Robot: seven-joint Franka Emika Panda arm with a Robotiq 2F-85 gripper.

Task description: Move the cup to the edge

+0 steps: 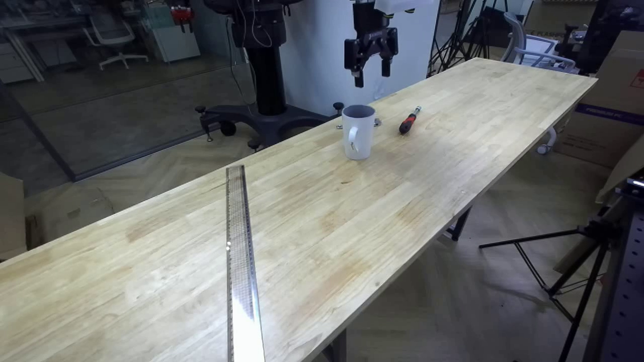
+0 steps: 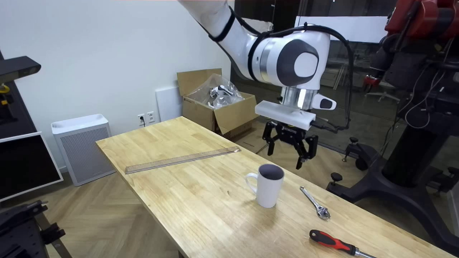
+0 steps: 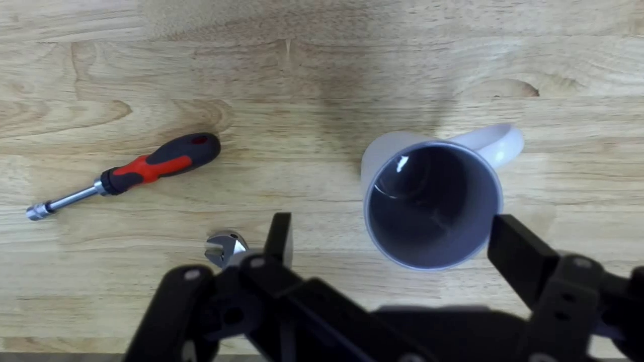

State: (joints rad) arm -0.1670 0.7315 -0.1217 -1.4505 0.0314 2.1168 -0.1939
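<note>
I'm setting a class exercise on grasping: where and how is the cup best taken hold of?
Probably by the rim, on the side away from the handle, with the gripper coming straight down to pinch it inside and out. The cup stands upright, mouth facing up; the fingers are spread and point down, while the handle juts sideways and could get in the way.

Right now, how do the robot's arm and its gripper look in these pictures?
The Panda arm is white and rounded, with a dark joint cap, a silvery collar, black straps and a black cable. Under a white block, the Robotiq gripper is black, with angular linked fingers and pale lettering.
</note>
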